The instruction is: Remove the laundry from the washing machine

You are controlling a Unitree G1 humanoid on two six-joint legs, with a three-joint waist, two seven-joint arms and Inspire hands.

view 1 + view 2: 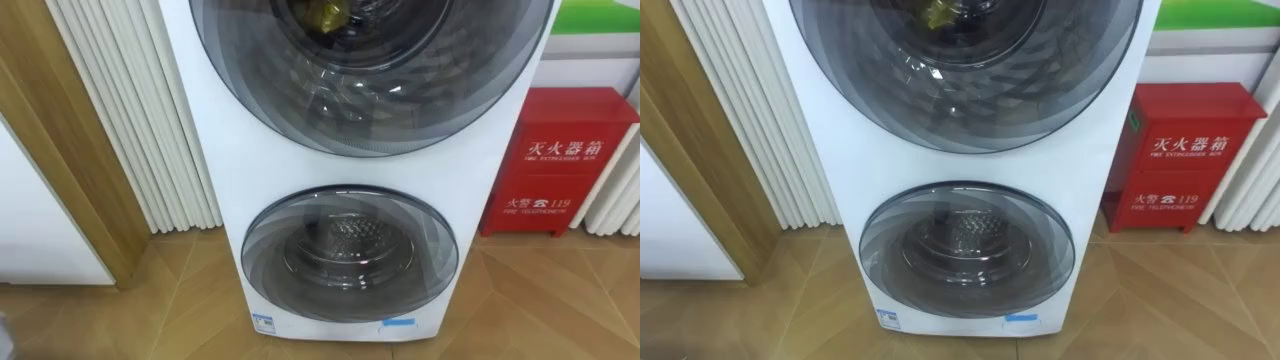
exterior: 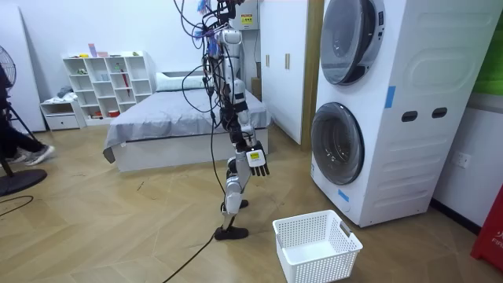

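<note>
red box [image 1: 563, 160] on floor | white basket [image 2: 318, 267] on floor | grey bed [image 2: 173, 126] | white shelf [image 2: 110, 82]

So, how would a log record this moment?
robot: standing before washing machine | upper door, lower door: shut | basket: on floor near it | right hand: open, empty

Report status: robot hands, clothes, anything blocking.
Right robot hand open, low, empty. Yellowish item behind shut upper door; lower door shut too. White basket on floor before the washing machine.
</note>
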